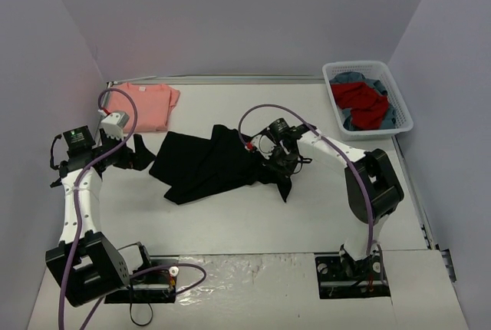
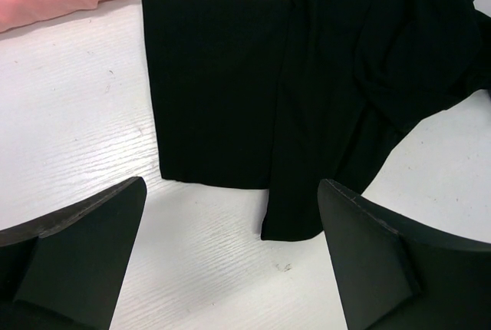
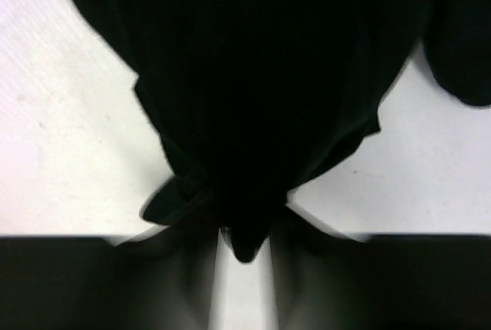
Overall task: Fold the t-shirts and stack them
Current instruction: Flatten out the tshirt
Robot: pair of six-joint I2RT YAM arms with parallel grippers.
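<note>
Now one black t-shirt [image 1: 203, 165] and one pink t-shirt [image 1: 144, 106] lie apart.

The black t-shirt [image 1: 201, 165] at the centre of the top view is soft, matt cloth with no shine, rumpled into loose folds. In my left wrist view its flat panel lies smooth. The pink t-shirt [image 1: 146, 105], upper left, is matt cloth too, even-faced. The table [image 1: 253, 215] is white-painted board with a fine raised wood grain, dull and lightly scuffed. My left gripper [image 2: 232, 192] has fingers [image 2: 84, 230] of matt black plastic, faintly grainy. The basket [image 1: 403, 119], upper right, is white moulded plastic lattice. My left arm [image 1: 79, 199] and right arm [image 1: 326, 146] wear smooth white plastic shells. The purple cable [image 1: 270, 107] has a faint sheen.
</note>
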